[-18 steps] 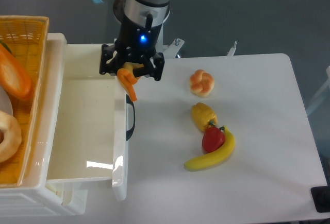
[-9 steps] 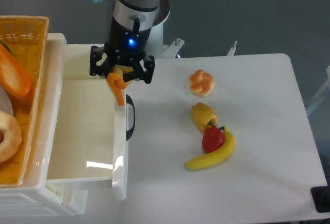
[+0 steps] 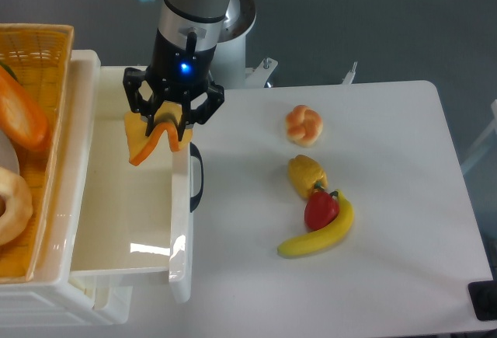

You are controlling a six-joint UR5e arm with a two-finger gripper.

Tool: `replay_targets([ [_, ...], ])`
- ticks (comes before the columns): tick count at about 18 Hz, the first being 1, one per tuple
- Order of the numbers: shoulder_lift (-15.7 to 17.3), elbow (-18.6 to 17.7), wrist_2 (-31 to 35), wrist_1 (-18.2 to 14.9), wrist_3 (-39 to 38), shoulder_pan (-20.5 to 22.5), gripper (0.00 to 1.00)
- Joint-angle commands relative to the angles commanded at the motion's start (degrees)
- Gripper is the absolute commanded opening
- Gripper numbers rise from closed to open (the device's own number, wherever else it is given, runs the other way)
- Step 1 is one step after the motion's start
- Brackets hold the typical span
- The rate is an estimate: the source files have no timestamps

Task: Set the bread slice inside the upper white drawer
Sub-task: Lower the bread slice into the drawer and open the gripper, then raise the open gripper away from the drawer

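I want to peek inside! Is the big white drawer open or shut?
Open. The white drawer is pulled out, its cream inside showing, with the gripper holding the bread slice over it.

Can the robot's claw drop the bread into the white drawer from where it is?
Probably yes. The gripper holds the bread slice over the open upper white drawer, near its right wall. The drawer looks empty beneath, so nothing seems to block the drop.
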Motion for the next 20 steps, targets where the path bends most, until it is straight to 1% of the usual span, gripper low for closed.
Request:
replay_targets([
  [10, -0.4, 0.1, -0.1, 0.0, 0.0, -0.8, 0.72],
  [12, -0.4, 0.4, 0.1, 0.3, 0.5, -0.6, 0.76],
  [13, -0.3, 0.5, 0.2, 0.7, 1.1, -0.1, 0.78],
  [14, -0.3, 0.5, 0.4, 1.0, 1.8, 0.6, 0.85],
  [17, 0.1, 0.6, 0.7, 2.2, 4.9, 5.3, 1.0],
  [20, 0.3, 0.7, 0.9, 4.1, 6.4, 9.6, 1.0],
])
